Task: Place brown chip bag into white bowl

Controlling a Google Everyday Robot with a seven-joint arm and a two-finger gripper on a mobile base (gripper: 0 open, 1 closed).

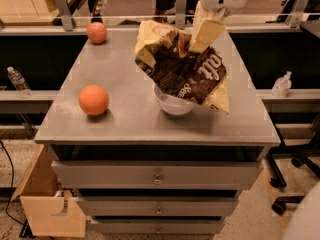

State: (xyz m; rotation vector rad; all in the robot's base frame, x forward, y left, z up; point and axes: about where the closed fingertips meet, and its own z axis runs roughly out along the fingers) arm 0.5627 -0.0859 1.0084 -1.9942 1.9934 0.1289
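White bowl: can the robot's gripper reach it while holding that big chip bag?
Probably yes. The gripper holds the brown chip bag by its top, above the white bowl, and the bag's bottom hangs over the bowl's rim. The near orange and far orange sit well aside.
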